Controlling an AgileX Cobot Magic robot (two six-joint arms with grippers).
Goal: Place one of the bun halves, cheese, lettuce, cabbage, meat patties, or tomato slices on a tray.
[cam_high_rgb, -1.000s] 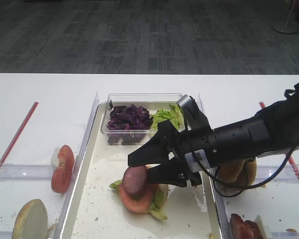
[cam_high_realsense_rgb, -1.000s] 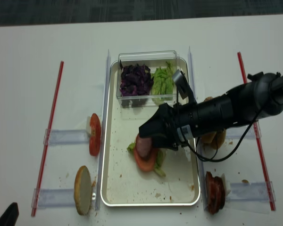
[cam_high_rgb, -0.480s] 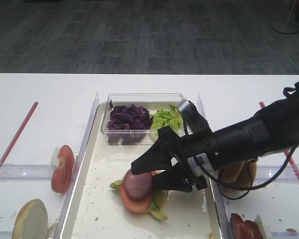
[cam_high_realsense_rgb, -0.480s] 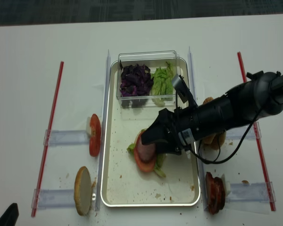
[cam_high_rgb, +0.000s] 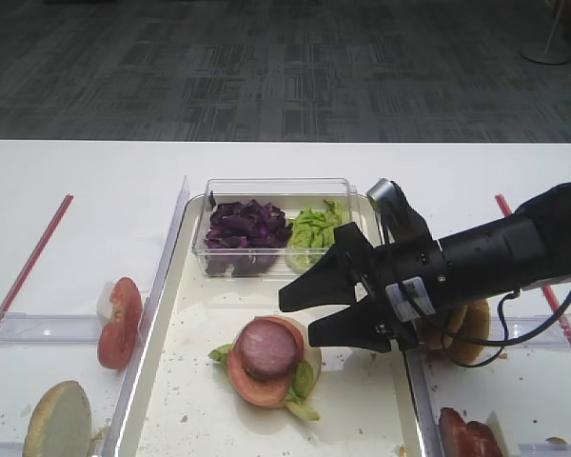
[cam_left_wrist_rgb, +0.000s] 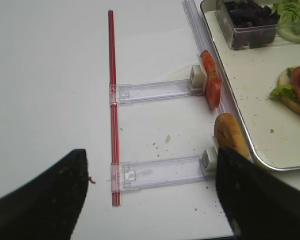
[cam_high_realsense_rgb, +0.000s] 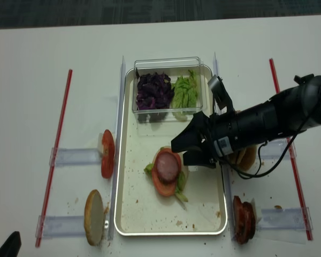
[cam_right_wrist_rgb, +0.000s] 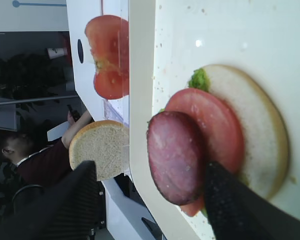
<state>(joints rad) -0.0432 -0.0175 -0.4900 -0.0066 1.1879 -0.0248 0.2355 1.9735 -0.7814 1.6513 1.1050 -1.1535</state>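
With the meat patty (cam_high_rgb: 268, 347) resting on the tomato slice (cam_high_rgb: 249, 386) atop the stack in the tray (cam_high_rgb: 176, 405), I read the placing step as done: the right gripper (cam_high_rgb: 307, 314), wide open and empty, next needs a clear retreat.

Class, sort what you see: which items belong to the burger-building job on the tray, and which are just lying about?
Job items:
tray
meat patty
tomato slice
lettuce
cabbage
bun half
right claw

Lying about:
red strips
clear box
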